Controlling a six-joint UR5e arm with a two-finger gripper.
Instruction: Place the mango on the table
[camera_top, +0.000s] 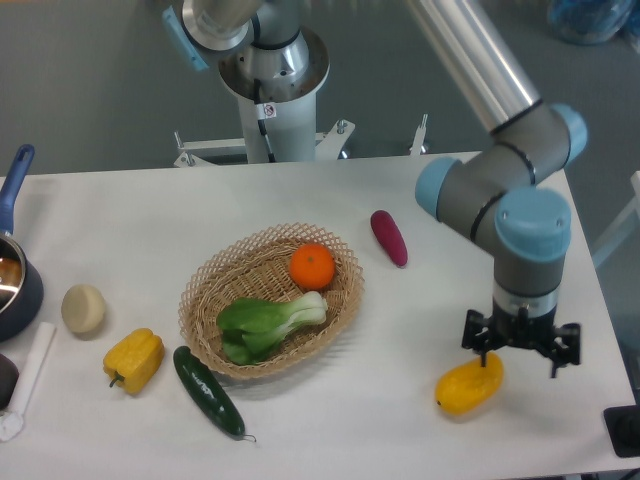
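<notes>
The mango (468, 387), a smooth yellow-orange oval, lies on its side on the white table (150, 215) near the front right. My gripper (520, 352) points down at a slant just above and to the right of it, with its jaws spread wide and nothing between them. The mango's upper right end sits by the left finger (483, 347); I cannot tell whether they touch.
A wicker basket (345, 300) at mid-table holds an orange (313, 267) and a bok choy (268, 326). A purple vegetable (389, 237) lies to the right of it, a cucumber (208, 390), a yellow pepper (133, 360) and a potato (83, 308) to the left. A blue pot (14, 285) is at the left edge.
</notes>
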